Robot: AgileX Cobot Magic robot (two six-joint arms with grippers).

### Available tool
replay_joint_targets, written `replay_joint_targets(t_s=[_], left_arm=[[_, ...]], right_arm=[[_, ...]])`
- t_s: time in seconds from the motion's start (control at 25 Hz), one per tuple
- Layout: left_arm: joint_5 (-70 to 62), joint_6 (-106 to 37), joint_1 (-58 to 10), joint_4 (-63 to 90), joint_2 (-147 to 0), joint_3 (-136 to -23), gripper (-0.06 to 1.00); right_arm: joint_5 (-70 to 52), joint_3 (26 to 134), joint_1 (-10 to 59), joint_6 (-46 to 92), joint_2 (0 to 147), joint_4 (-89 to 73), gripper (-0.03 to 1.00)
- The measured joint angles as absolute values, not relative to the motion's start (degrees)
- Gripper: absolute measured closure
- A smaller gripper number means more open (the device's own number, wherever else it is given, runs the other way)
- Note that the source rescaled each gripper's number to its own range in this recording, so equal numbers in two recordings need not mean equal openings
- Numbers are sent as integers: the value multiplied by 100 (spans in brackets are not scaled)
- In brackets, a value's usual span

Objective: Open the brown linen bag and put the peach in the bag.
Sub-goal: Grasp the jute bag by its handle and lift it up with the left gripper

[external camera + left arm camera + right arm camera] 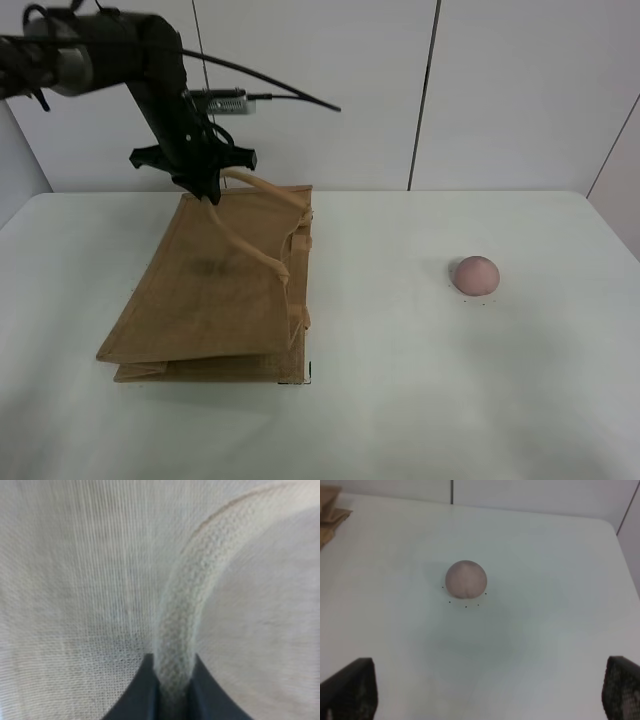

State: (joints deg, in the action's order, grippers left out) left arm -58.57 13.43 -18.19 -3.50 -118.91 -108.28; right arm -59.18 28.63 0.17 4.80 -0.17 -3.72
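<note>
The brown linen bag [215, 290] lies folded on the white table, left of centre, its mouth toward the right. My left gripper [207, 190] is shut on one beige loop handle [240, 240] at the bag's right edge and holds it lifted. In the left wrist view the handle [185, 615] runs between the dark fingers [142, 695], with the bag's weave [75, 580] close behind. The pink peach [476, 274] sits on the table at the right. My right gripper [490, 690] is open, wide apart, on the near side of the peach [465, 579], not touching it.
The white table [400, 400] ends at a white panelled wall behind. A corner of the bag [331, 507] shows at the edge of the right wrist view. Black cables [270, 85] hang off the left arm above the bag.
</note>
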Motion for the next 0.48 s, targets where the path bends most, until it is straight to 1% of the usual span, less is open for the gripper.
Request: replay_joint_targets(t_s=[0.24, 0.48], left_arm=[[-6583, 1146, -1819, -306, -11496, -11567, 94], [-6684, 847, -1819, 118, -11013, -11691, 94]], right_arm=[[-5918, 2863, 17, 480, -17, -372, -3], [-5918, 2863, 17, 480, -17, -372, -3]])
